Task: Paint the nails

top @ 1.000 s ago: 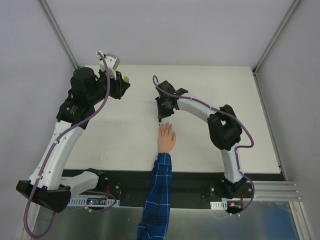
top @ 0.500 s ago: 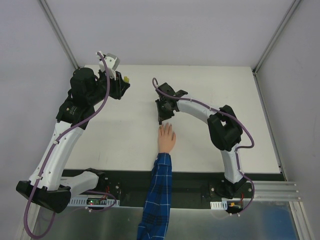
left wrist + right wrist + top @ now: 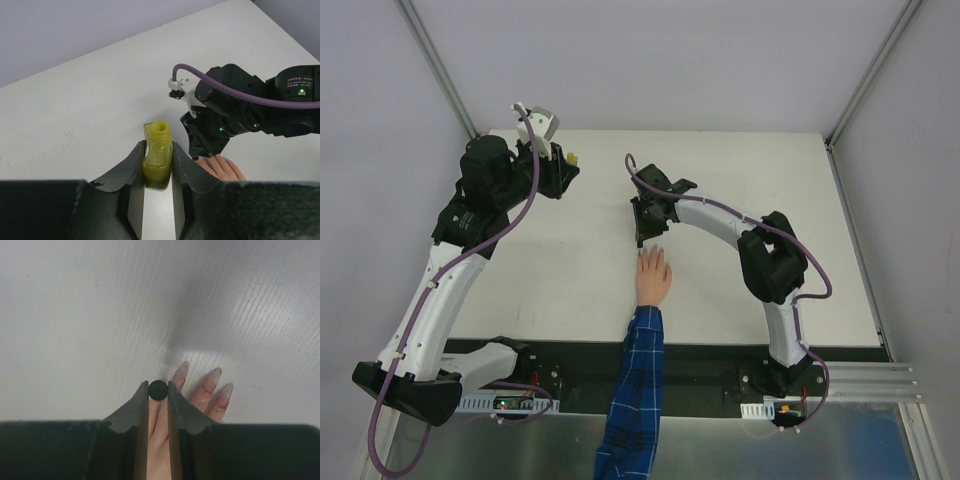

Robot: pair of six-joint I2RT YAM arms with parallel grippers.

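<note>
Yellow polish bottle (image 3: 158, 165) — I see my left hand (image 3: 158, 146) clenched on it; right hand (image 3: 158, 385) grasps a black round cap (image 3: 158, 390) near the nails (image 3: 214, 374).

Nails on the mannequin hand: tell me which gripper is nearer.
Right. The right gripper sits right over the nails, pinching a black brush cap. The left gripper is far off to the back-left, holding the open polish bottle.

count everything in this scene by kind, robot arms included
white-and-black robot arms: 2
small uncapped yellow-green polish bottle: 1
round black polish-brush cap: 1
peach mannequin hand in a blue plaid sleeve: 1
total: 5
</note>
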